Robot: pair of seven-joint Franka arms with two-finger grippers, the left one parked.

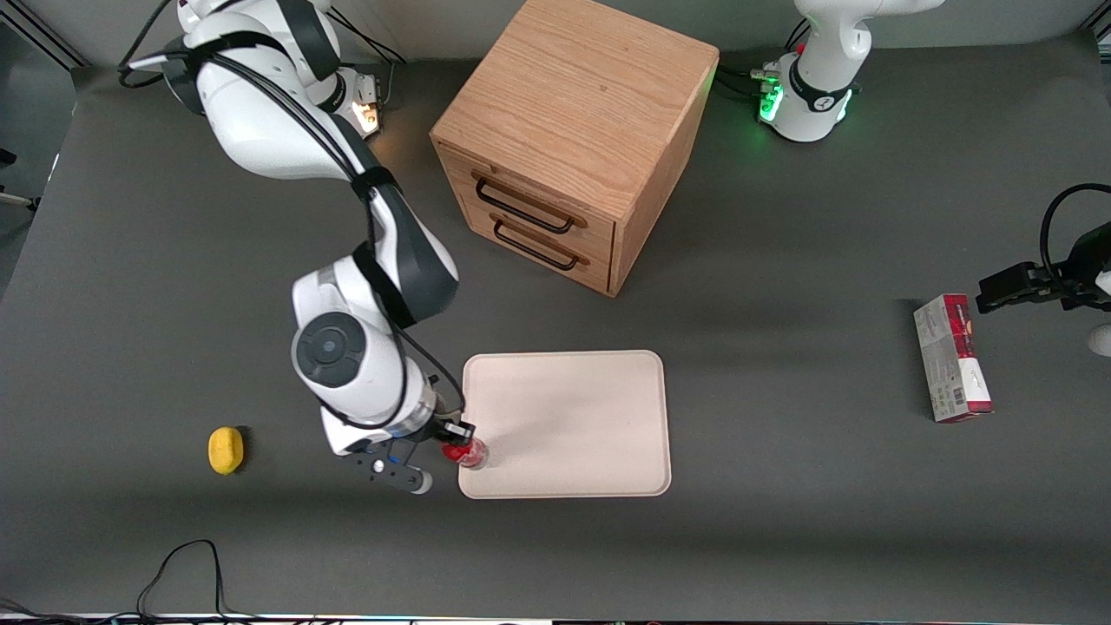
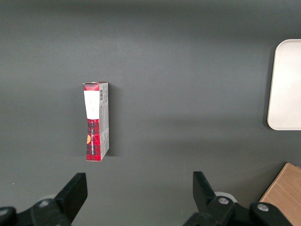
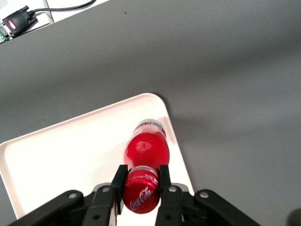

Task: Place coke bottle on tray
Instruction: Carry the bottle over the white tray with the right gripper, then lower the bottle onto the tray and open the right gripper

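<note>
Black two-finger gripper clamped on the cap of small red coke bottle, large flat cream tray directly beneath it, bottle near the tray's corner

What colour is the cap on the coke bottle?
Red with white script, on the coke bottle held by the end effector over the tray; clearest in the right wrist view.

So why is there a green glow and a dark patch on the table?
Front view: the green glow is a light on the parked arm's base; the cabinet casts the dark shadow. Right wrist view: the gripper holds the coke bottle over the tray, evenly lit.
</note>
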